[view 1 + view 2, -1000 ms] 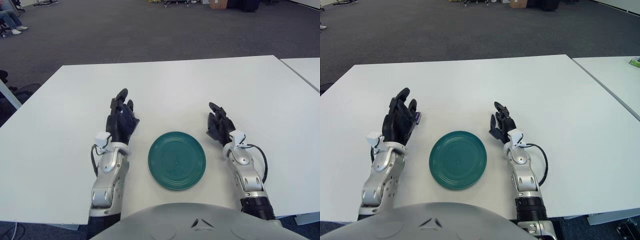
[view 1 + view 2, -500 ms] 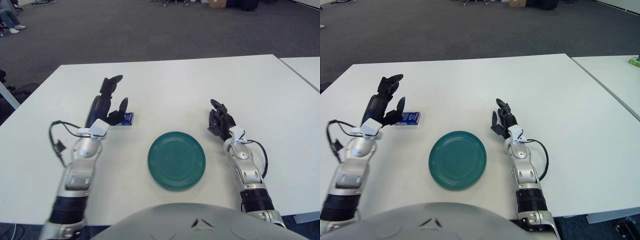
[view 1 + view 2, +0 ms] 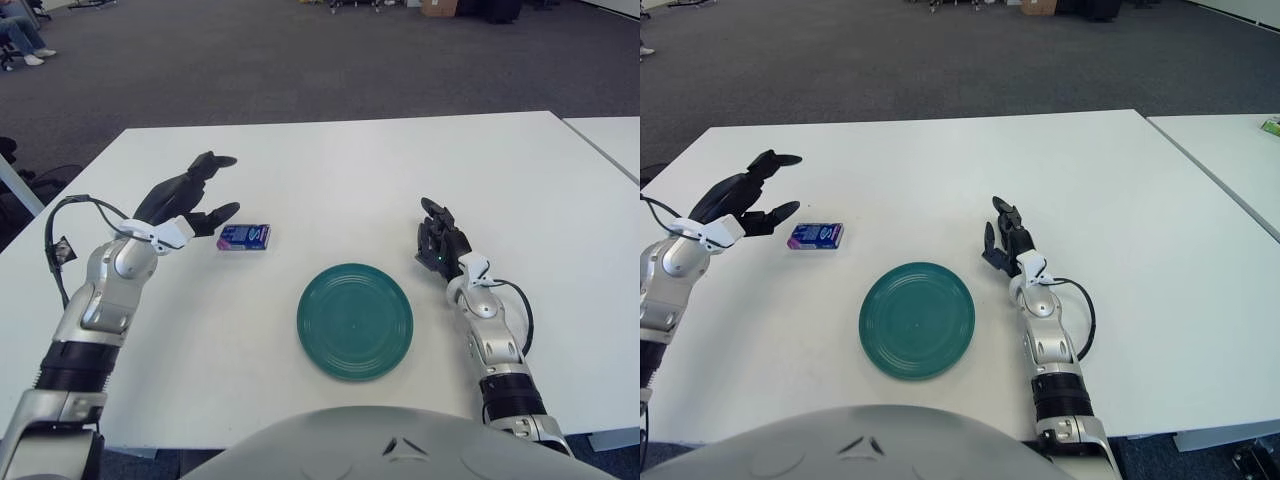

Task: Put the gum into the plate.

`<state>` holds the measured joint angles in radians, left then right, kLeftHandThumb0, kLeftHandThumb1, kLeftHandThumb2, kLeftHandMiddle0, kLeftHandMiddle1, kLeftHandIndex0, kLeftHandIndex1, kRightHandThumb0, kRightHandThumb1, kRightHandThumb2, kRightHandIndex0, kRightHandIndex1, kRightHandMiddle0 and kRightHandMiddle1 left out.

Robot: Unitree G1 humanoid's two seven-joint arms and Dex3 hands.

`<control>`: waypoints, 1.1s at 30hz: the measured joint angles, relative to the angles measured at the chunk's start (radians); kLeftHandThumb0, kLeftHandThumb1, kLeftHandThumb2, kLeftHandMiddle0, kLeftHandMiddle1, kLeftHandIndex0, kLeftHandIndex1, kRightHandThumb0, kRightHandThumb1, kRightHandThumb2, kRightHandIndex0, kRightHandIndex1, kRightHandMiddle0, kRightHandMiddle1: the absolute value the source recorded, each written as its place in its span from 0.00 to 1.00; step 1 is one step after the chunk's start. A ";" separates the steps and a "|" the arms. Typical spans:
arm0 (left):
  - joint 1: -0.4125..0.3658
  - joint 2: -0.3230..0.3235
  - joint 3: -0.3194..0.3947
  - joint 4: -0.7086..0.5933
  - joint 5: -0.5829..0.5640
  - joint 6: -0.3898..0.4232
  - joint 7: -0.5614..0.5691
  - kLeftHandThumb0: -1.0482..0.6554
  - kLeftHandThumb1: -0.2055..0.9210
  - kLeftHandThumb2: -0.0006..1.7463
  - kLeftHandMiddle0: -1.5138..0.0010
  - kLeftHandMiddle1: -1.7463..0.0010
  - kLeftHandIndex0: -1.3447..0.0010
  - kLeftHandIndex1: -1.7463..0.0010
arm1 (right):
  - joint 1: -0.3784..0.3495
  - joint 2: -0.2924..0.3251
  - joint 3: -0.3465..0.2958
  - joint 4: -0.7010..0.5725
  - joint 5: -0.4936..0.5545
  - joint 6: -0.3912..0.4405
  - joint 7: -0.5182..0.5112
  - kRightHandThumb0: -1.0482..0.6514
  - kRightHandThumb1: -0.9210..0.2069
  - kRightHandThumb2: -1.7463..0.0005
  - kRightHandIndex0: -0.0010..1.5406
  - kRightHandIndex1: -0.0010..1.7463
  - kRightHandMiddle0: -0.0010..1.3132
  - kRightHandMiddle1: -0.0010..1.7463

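The gum [image 3: 244, 237] is a small blue and purple pack lying flat on the white tabletop [image 3: 330, 170], up and to the left of the green plate [image 3: 354, 320] and well apart from it; its printing is too small to read. The left hand [image 3: 187, 200] has swung out leftward since half a second ago and now hovers just left of the gum with fingers spread, gripping nothing. The right hand [image 3: 437, 240] stays right of the plate, unchanged, fingers loosely apart and empty. Only the right eye view shows a green item [image 3: 1270, 125] on the neighbouring table.
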<state>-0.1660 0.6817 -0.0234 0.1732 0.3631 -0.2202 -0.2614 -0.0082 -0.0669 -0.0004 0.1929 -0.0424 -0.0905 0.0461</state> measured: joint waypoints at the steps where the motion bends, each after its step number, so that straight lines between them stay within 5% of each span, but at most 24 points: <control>1: -0.013 0.007 -0.008 0.027 0.000 -0.007 -0.016 0.05 1.00 0.27 0.79 1.00 1.00 0.55 | -0.001 0.000 -0.001 0.002 0.002 0.000 0.002 0.23 0.00 0.46 0.08 0.00 0.00 0.17; 19: -0.208 0.001 -0.130 0.437 -0.003 -0.141 -0.162 0.05 1.00 0.21 0.85 1.00 1.00 0.61 | -0.005 0.000 -0.009 0.020 0.006 -0.010 0.001 0.23 0.00 0.46 0.08 0.00 0.00 0.17; 33: -0.284 -0.042 -0.156 0.565 -0.002 -0.162 -0.170 0.05 1.00 0.19 0.89 1.00 1.00 0.66 | 0.004 0.001 -0.001 0.007 0.004 -0.005 -0.006 0.24 0.00 0.45 0.09 0.00 0.00 0.18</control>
<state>-0.4503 0.6400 -0.1799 0.7378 0.3611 -0.3823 -0.4317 -0.0046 -0.0654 -0.0010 0.2001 -0.0384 -0.0958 0.0404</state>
